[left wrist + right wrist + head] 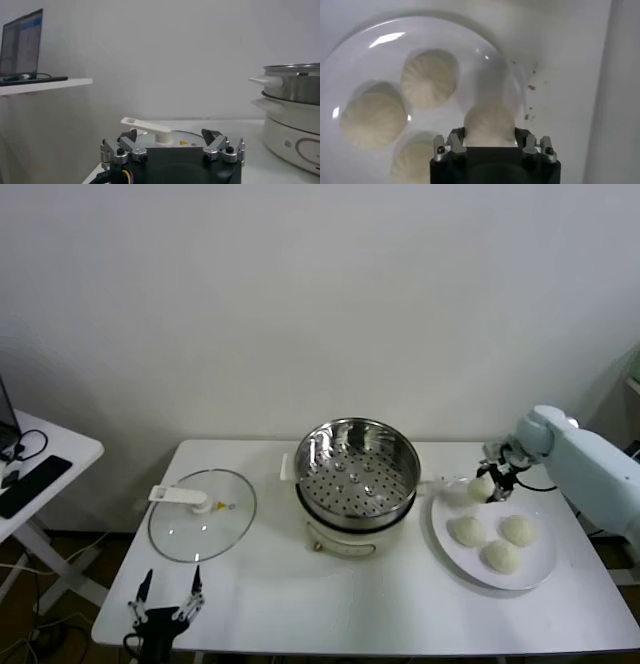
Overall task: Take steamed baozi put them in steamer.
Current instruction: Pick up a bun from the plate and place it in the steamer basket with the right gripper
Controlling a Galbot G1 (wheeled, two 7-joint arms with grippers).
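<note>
While right pincer [489, 142] grips a baozi [489, 122], head view shows empty steamer [356, 469].

White rectangular worktop [300, 604] fills lower frame. Directly on it: round flat glass lid with white handle [202, 514] at left; white electric cooker base [345, 534] at centre; round white plate [540, 569] at right.

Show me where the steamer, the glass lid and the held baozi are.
steamer [357, 474]: head view, perforated floor.
glass lid [185, 529]: head view, bare glass.
held baozi [489, 122]: right wrist view, top of bun.
</note>
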